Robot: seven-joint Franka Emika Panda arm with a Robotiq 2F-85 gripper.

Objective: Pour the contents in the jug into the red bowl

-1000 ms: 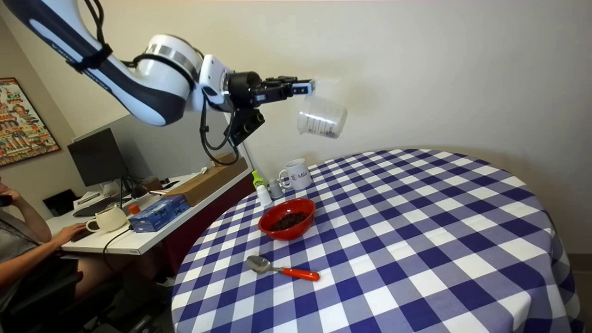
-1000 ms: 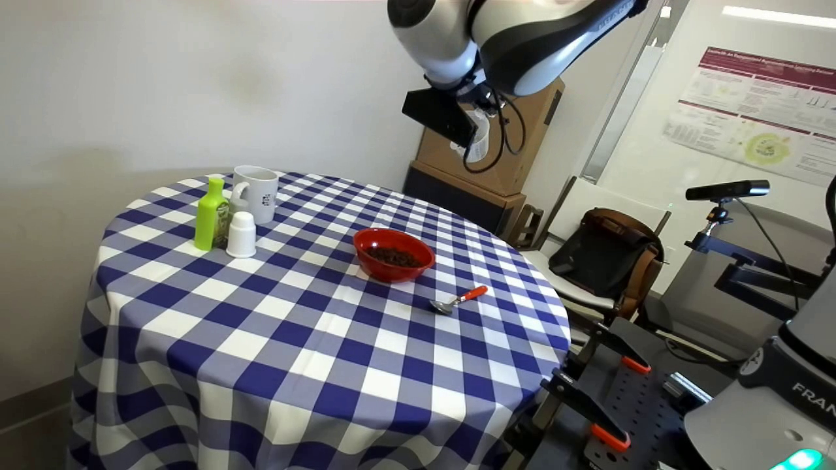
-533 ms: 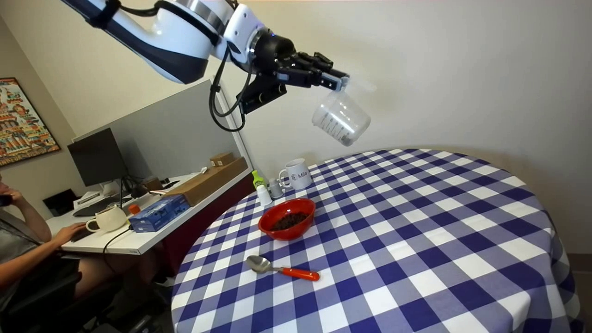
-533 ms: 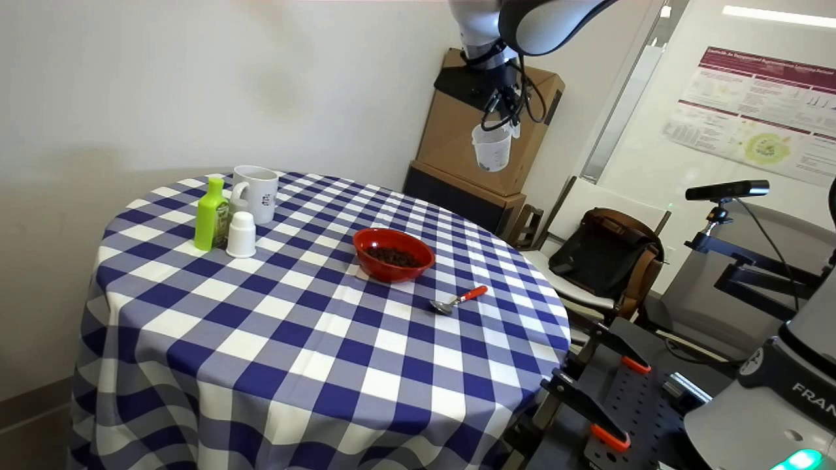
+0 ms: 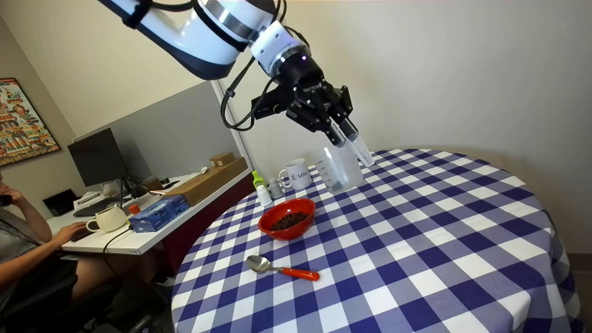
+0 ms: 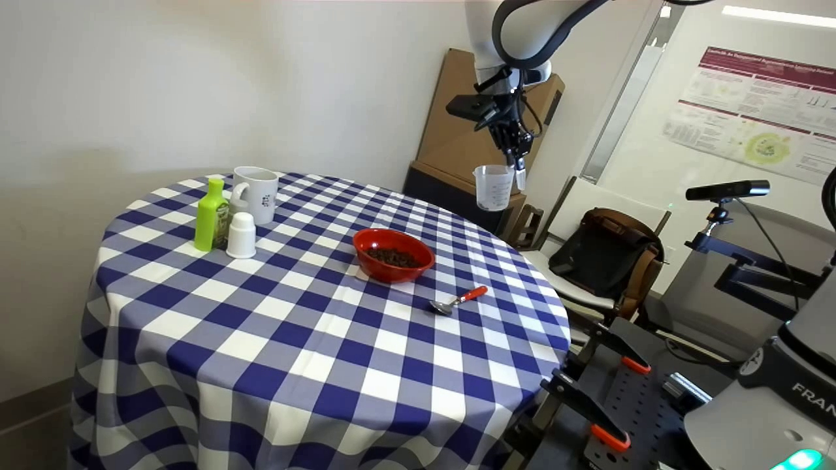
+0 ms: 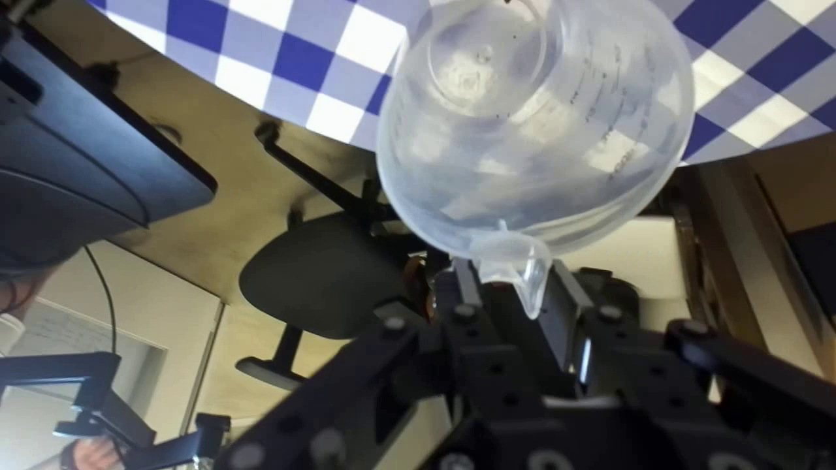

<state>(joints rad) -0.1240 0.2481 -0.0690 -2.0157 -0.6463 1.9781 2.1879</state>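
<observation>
The arm (image 5: 203, 44) slants down from up high, and its end effector (image 5: 346, 137) points toward the checked surface (image 5: 439, 231). It is pinching the jug (image 5: 342, 169) by the handle (image 5: 363, 150). In the wrist view, the handle sits right between the two fingers (image 7: 466, 282).

The jug hangs in the air, apart from the red bowl (image 5: 296, 232), with its open top up and leaning a little. It is see-through and has marks on its side. The wrist view looks into it, and a few tiny dark specks (image 7: 514, 37) seem to be at the bottom, though that part is blurry.

The red bowl rests on the surface and holds a small heap of dark brown bits (image 6: 392, 256). A spoon (image 5: 296, 273) with an orange grip lies near it. In both exterior views, a green bottle (image 6: 209, 219), a white shaker (image 6: 241, 236) and a white mug (image 6: 262, 196) stand close together.

In an exterior view, a grey shaker (image 5: 276, 189) shows plainly beside the mug, and a person (image 5: 27, 261) sits at a desk (image 5: 129, 241). In an exterior view, a bag (image 6: 588, 261) rests on a chair (image 6: 584, 196).
</observation>
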